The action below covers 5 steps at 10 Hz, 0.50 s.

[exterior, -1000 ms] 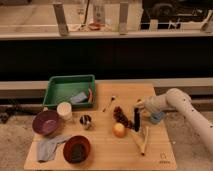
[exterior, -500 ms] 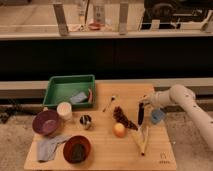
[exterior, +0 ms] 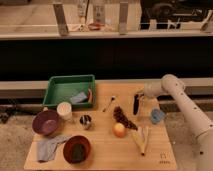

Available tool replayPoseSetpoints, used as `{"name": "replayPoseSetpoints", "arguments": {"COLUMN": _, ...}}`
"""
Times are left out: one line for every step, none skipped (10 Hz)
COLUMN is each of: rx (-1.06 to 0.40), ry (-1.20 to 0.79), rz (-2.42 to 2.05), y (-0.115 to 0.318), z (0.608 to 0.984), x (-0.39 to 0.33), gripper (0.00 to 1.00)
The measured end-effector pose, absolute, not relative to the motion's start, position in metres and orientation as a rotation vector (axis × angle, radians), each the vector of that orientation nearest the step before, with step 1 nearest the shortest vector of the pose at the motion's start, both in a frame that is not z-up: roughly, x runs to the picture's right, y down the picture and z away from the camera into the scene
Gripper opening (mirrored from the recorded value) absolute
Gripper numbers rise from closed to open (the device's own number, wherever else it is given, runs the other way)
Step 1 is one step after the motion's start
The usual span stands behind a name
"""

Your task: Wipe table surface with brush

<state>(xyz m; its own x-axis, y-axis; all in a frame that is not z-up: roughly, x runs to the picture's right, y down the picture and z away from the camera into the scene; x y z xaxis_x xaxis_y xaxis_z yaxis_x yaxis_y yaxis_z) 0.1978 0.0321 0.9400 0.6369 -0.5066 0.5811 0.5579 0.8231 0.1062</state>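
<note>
Just the one camera view, so here goes. Got the white arm's gripper [exterior: 138, 96] over the right-hand part of the light tan rectangular wooden worktop [exterior: 105, 150], clamped on the top end of the slim black stick-shaped brush [exterior: 136, 107]. Holding it upright, lower tip down close to the wood, can't tell if touching. Down-left of the brush, spotting a dark reddish-brown bumpy cluster [exterior: 123, 117], then a round orange ball [exterior: 119, 130] just below it, and a pale yellow husk-like thing [exterior: 141, 140] near the ball. Also seeing a small blue item [exterior: 157, 116] right of the brush. Over on the left, got a green rectangular tray [exterior: 57, 86], a white cup [exterior: 64, 110] and a purple bowl [exterior: 46, 122].
</note>
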Motion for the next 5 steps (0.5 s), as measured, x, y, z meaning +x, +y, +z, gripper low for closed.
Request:
{"name": "replayPoseSetpoints", "arguments": {"rx": -0.092, "ry": -0.656, "rz": -0.635, "y": 0.036, "z": 0.939, "x": 0.183, "gripper": 0.00}}
{"name": "replayPoseSetpoints", "arguments": {"rx": -0.093, "ry": -0.678, "rz": -0.663, "y": 0.041, "z": 0.935, "x": 0.168, "gripper": 0.00}}
{"name": "replayPoseSetpoints", "arguments": {"rx": -0.089, "ry": -0.707, "rz": -0.698, "y": 0.051, "z": 0.926, "x": 0.153, "gripper": 0.00}}
{"name": "replayPoseSetpoints", "arguments": {"rx": -0.084, "ry": -0.728, "rz": -0.724, "y": 0.061, "z": 0.915, "x": 0.144, "gripper": 0.00}}
{"name": "replayPoseSetpoints", "arguments": {"rx": -0.078, "ry": -0.752, "rz": -0.750, "y": 0.073, "z": 0.902, "x": 0.135, "gripper": 0.00}}
